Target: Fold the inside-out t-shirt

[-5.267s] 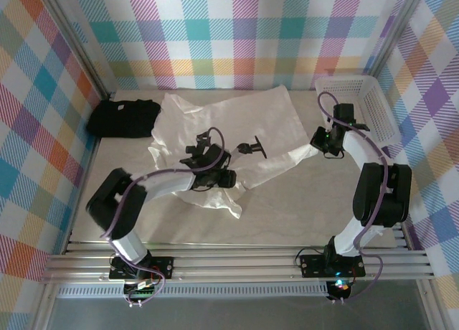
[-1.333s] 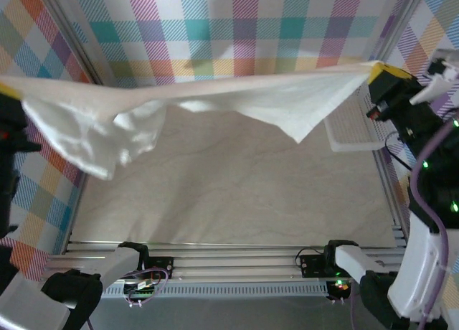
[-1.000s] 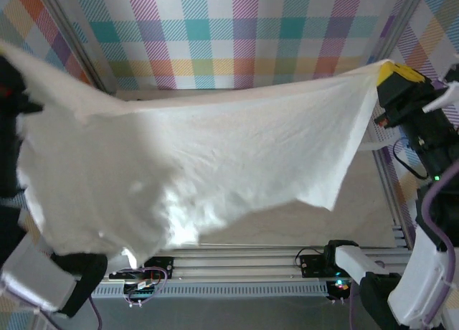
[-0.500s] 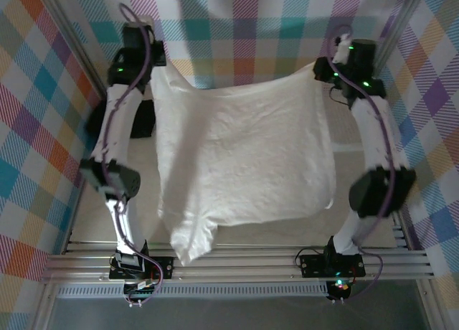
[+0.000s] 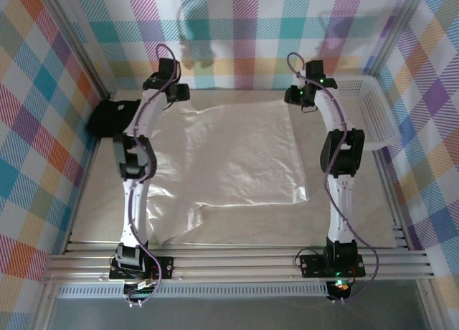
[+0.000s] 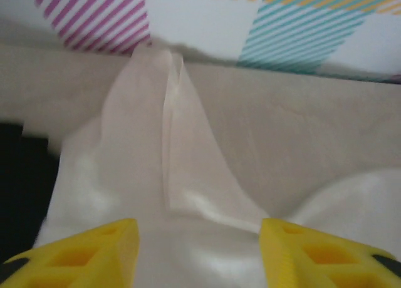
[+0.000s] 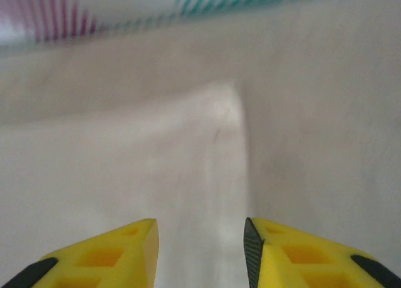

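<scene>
- The inside-out t-shirt point(image 5: 237, 158) lies spread across the table point(image 5: 358, 201), top edge near the back wall.
- Left gripper point(image 6: 199, 238) and right gripper point(image 7: 200, 238) hover over its far corners, jaws apart, grasping nothing.
- Black t-shirt point(image 5: 111, 117) lies left, basket point(image 5: 369, 107) right.

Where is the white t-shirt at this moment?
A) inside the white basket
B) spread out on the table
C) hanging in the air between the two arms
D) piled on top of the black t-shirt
B: the white t-shirt lies spread on the table, with the left hand and right hand open at its far corners.
</scene>
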Controlling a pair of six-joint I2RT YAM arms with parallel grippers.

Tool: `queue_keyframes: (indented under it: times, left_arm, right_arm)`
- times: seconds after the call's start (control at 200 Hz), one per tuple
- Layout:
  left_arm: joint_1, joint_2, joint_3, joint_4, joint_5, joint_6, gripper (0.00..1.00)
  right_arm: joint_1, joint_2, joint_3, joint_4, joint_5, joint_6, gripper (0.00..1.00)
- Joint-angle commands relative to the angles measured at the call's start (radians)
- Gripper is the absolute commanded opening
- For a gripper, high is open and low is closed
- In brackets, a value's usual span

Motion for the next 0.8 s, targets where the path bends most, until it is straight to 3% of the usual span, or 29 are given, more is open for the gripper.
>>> queue_keyframes:
  times: [0.0, 0.11, 0.285, 0.495, 0.795]
  left_arm:
    - [0.011, -0.401, -0.394, 0.264, 0.067, -0.127, 0.58]
    - [0.009, -0.610, -0.773, 0.463, 0.149, -0.261, 0.62]
    - [0.008, -0.767, -1.129, 0.561, 0.202, -0.368, 0.63]
    - [0.003, -0.840, -1.338, 0.526, 0.245, -0.358, 0.63]
    - [-0.004, -0.812, -1.422, 0.504, 0.257, -0.334, 0.63]
  right_arm:
    - [0.059, -0.296, -0.275, 0.128, -0.033, -0.028, 0.44]
    - [0.104, -0.481, -0.596, 0.169, -0.017, 0.025, 0.45]
    - [0.131, -0.619, -0.920, 0.210, -0.115, 0.143, 0.46]
    - [0.124, -0.654, -1.062, 0.169, -0.053, 0.163, 0.46]
    - [0.009, -0.457, -1.030, 0.145, -0.073, 0.203, 0.43]
